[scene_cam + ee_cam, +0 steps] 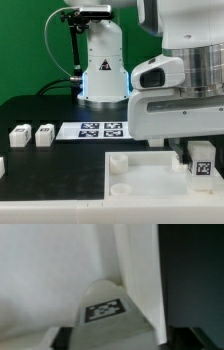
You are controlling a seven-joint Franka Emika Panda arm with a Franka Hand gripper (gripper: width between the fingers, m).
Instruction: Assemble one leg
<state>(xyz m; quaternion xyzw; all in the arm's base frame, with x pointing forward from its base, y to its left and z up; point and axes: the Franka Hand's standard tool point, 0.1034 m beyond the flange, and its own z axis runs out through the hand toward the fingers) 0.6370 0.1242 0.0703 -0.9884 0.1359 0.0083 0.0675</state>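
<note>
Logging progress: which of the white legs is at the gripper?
The leg at the exterior view's right, between the gripper's fingers over the white tray piece. The other legs stand loose at that view's left.

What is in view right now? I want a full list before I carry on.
loose legs: two, white, side by side on the table toward the exterior view's left.
leg at the gripper: one, white with a black-and-white tag, between the end effector's fingers, at the tray piece's corner on the exterior view's right.
tray piece: one, white, raised corner sockets, front of the table.
marker board: one, white strip of black-and-white tags, flat behind the tray piece.
table: one, black.
edge fragment: one, white, cut off at the exterior view's left edge; unidentifiable.
robot arm: one, white, base at the back.
end effector: one, white body, dark fingers, closing on the leg between them.
</note>
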